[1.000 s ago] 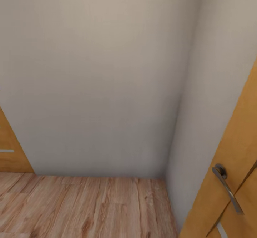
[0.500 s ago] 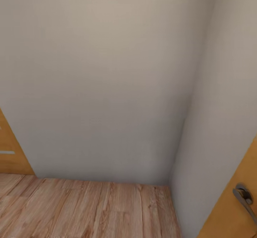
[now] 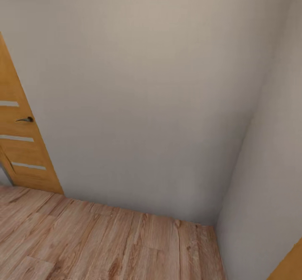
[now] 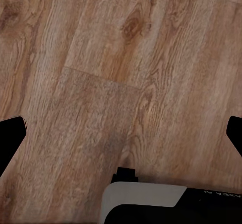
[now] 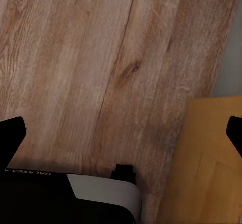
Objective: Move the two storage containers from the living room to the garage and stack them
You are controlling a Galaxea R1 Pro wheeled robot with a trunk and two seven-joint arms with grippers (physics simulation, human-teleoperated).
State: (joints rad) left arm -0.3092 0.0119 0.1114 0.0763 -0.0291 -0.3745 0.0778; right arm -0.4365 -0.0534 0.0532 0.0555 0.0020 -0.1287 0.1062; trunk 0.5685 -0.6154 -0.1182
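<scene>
Above plank flooring (image 4: pixel 101 58), both pincers (image 4: pixel 121 133) (image 5: pixel 121 133) gape, holding nothing.

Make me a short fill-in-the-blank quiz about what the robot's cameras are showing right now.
1. The floor is made of ____ planks.
2. The orange-brown door at the head view's left shows three frosted ____.
3. The left gripper has its jaws wide ____ over the floor.
4. The wall facing the head camera is plain pale ____.

Missing words: wood; stripes; open; grey
</scene>
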